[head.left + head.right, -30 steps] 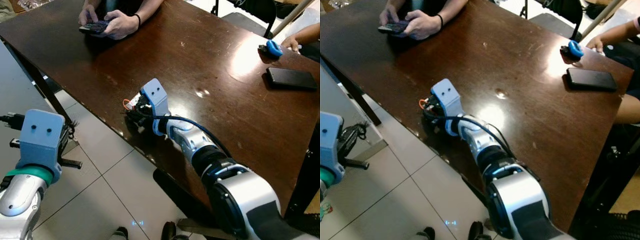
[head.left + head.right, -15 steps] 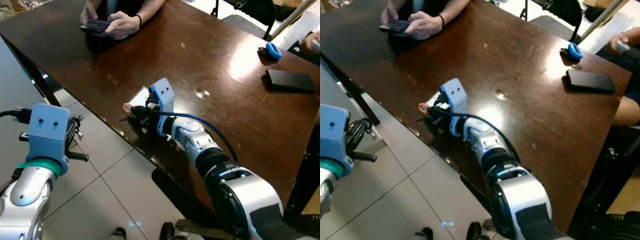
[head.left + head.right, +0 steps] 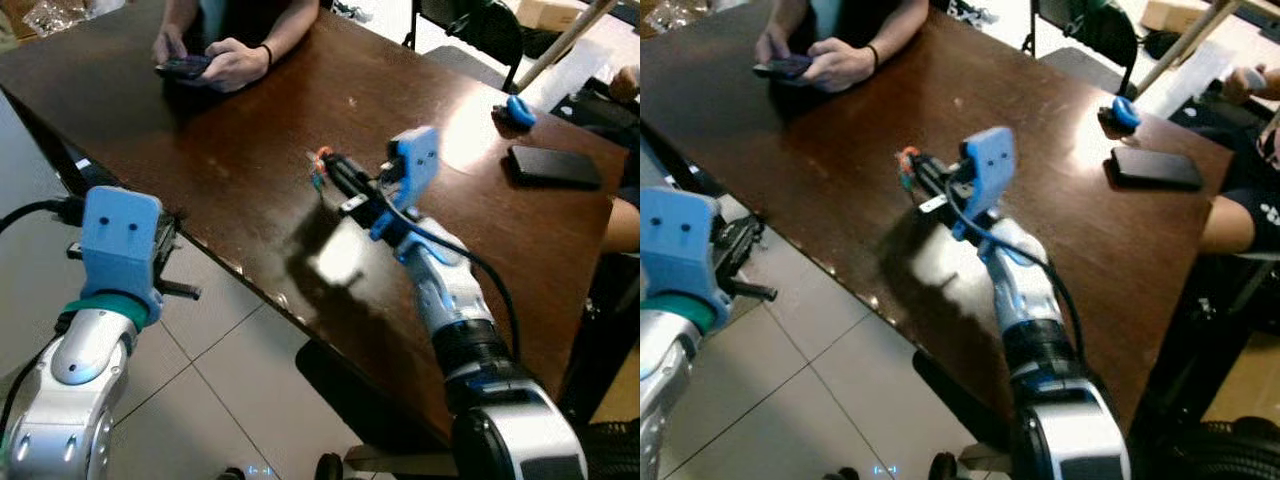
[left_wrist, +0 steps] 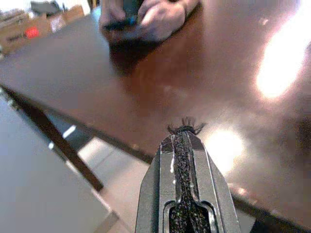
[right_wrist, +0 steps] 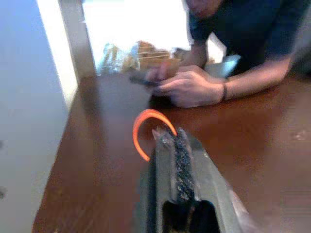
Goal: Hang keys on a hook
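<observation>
My right gripper (image 3: 332, 170) is raised above the middle of the dark wooden table (image 3: 230, 150), shut on the keys (image 3: 319, 166). The keys hang at its fingertips as a small bunch with an orange ring (image 5: 146, 127), which curls out beside the closed fingers (image 5: 181, 155) in the right wrist view. My left gripper (image 4: 183, 130) is shut with nothing in it. It is held low by the table's near edge, over the tiled floor.
A person at the far side holds a phone (image 3: 185, 66) in both hands. A black phone (image 3: 555, 165) and a blue object (image 3: 518, 110) lie at the table's far right, near another person's arm (image 3: 1238, 215). A chair (image 3: 470, 25) stands behind the table.
My right gripper has risen off the table near its front edge and swung farther over the middle, carrying the keys. The camera has shifted as well.
</observation>
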Motion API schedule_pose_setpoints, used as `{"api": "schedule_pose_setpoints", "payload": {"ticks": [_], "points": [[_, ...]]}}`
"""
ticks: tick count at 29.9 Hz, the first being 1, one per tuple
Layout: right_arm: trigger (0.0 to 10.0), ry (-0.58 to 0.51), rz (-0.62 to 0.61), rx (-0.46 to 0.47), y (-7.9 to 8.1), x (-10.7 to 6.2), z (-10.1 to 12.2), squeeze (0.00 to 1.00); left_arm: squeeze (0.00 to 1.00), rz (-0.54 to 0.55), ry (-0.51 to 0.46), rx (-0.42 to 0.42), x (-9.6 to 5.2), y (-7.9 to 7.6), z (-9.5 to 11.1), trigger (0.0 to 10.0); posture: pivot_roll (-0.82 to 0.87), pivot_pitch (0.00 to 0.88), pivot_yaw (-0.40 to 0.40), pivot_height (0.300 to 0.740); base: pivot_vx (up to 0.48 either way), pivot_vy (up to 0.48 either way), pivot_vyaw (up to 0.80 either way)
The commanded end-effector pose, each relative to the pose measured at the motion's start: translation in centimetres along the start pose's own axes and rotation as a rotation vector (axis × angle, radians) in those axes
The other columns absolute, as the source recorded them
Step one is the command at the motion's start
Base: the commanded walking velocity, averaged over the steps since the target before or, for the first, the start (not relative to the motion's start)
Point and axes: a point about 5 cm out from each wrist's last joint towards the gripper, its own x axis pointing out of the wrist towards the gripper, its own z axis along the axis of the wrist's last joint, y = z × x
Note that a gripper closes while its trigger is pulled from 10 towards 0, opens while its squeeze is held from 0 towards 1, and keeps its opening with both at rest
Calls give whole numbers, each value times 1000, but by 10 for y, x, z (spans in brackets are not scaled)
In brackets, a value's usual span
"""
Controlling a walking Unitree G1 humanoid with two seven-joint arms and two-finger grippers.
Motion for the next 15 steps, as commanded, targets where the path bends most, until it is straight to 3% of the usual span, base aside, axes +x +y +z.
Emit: {"api": "schedule_pose_setpoints", "payload": {"ticks": [1,6,15], "points": [[10000,-19,-81,-28,-7,-15,3,0,0,13,-12,8,0,-3,-1,10000,177,152,-1,740,0,0,0],[10000,-36,-151,-45,-12,-27,4,0,0,57,-20,5,3,0,-1,10000,161,135,4,740,0,0,0],[10000,-49,-216,-25,-15,-31,0,0,0,122,-30,8,10,8,0,10000,166,121,6,740,0,0,0]]}}
